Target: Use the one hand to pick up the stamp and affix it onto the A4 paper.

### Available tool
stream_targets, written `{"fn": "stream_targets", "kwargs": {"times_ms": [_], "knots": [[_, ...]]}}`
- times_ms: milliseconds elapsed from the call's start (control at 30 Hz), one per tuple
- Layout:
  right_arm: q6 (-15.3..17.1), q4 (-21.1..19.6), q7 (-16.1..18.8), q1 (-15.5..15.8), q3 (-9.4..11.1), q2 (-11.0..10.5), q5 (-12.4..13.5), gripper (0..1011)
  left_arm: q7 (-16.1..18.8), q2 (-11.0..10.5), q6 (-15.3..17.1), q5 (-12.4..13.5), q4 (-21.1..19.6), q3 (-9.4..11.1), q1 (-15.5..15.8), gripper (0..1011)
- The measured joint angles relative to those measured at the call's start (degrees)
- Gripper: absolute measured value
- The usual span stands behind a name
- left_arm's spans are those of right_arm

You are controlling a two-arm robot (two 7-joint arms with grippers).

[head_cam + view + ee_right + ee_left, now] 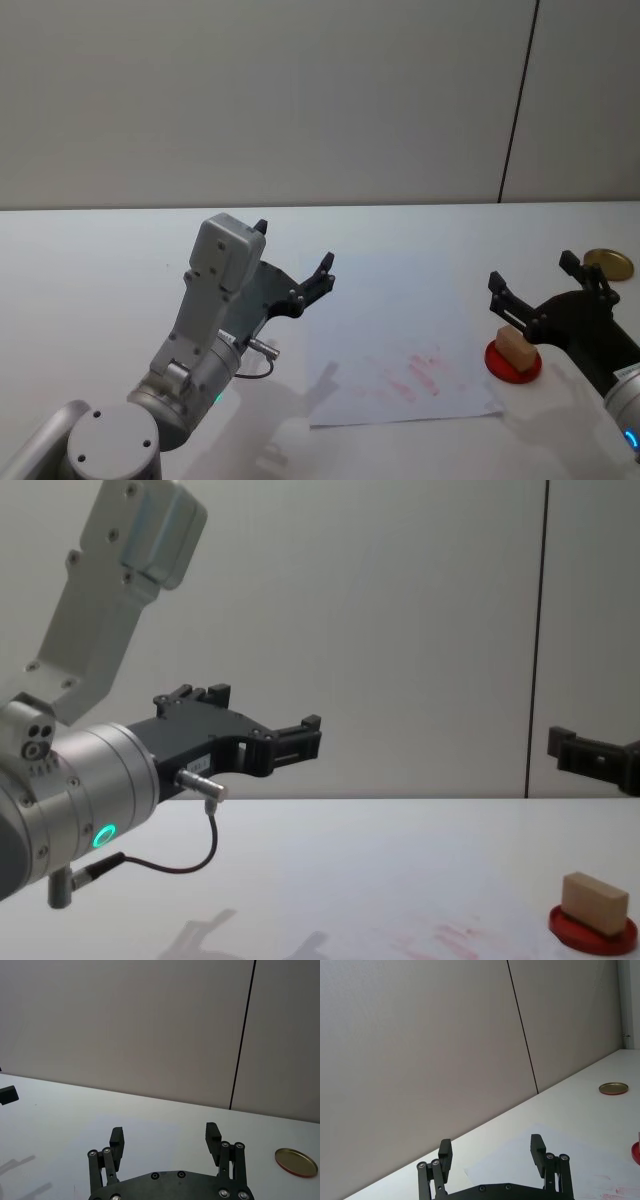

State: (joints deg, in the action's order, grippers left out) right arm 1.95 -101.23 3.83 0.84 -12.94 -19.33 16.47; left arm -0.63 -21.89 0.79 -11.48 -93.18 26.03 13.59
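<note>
A small block of pale tan wood, the stamp (515, 349), is seen resting on a flat round red disc (515, 376) toward the right of the table (100, 280). It lies just beside the right edge of the A4 paper (380, 320), a white sheet marked with smudged red prints. The right gripper (532, 272) is held raised above the stamp, its fingers spread wide. The block is touched by neither finger and lies below them, slightly nearer. On the left, the left gripper (293, 245) is held aloft, fingers likewise apart. A gold lid (608, 264) is seen farther back.
</note>
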Motion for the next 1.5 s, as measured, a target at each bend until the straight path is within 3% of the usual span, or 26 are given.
{"fn": "stream_targets", "kwargs": {"times_ms": [733,1067,1500], "knots": [[0.24,0.09,0.22,0.07,0.11,-0.13,0.08,1001,0.0,0.0,0.0,0.0,0.0,0.0,0.0,993],[3.57,0.49,2.12,0.61,0.86,-1.35,1.58,1001,0.0,0.0,0.0,0.0,0.0,0.0,0.0,993],[9.55,2.53,7.06,0.55,2.34,-3.94,3.59,1001,0.0,0.0,0.0,0.0,0.0,0.0,0.0,993]]}}
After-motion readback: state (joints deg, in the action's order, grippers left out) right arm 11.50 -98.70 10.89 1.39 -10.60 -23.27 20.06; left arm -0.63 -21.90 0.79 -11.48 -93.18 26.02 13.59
